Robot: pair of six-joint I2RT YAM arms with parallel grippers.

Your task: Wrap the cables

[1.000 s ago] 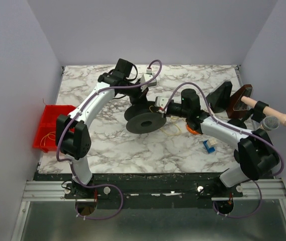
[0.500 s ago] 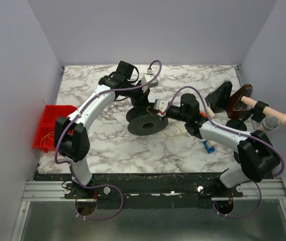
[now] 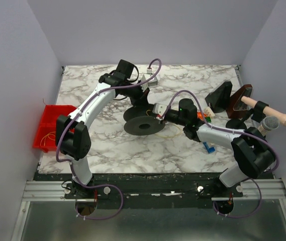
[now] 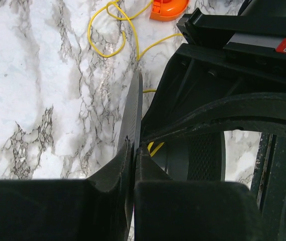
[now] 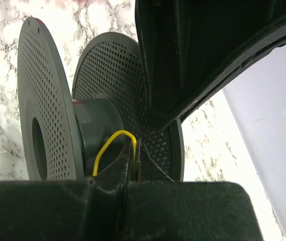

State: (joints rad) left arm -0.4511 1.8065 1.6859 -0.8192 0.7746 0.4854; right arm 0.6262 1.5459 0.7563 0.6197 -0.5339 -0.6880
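A black perforated spool [image 3: 144,124] stands on its edge on the marble table [image 3: 97,145]. My left gripper [image 3: 143,100] is shut on the rim of one spool flange [image 4: 134,108], seen edge-on in the left wrist view [image 4: 134,150]. My right gripper [image 3: 159,112] sits between the two flanges and is shut on the thin yellow cable [image 5: 108,142], which arches against the grey hub [image 5: 95,123]. More of the yellow cable lies in loose loops on the table [image 4: 107,30], right of the spool in the top view [image 3: 172,132].
An orange object [image 3: 201,115] lies just behind my right wrist, also in the left wrist view [image 4: 168,7]. A small blue object [image 3: 209,146] lies front right. A red bin [image 3: 47,125] hangs off the left edge. Dark and wooden stands [image 3: 233,100] and a microphone [image 3: 269,123] crowd the far right.
My right gripper has moved left, in between the spool's flanges, uncovering the orange object. The spool has shifted slightly left. My left gripper keeps its hold.
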